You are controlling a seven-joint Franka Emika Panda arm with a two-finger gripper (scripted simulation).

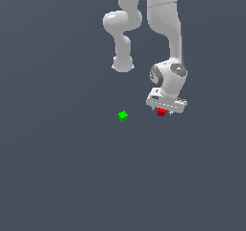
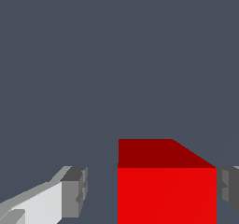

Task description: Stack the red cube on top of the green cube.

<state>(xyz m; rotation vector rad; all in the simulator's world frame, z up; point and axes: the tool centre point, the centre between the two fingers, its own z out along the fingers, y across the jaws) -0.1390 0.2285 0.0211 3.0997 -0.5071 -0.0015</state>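
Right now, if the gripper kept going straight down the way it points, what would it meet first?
The red cube: it sits between the gripper's open fingers, off-centre, close to one pad with a gap at the other. Past it, probably only the grey floor. The green cube lies off toward the exterior view's left, outside that line.

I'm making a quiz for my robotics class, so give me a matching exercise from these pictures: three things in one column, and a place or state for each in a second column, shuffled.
Things:
1. red cube
2. green cube
3. hand

Places or states:
A. alone on the floor, to the exterior view's left of the arm's end
B. low over the floor, fingers either side of a cube with a gap on one side
C. between the two fingers, right under the white wrist

Pairs: 1-C, 2-A, 3-B
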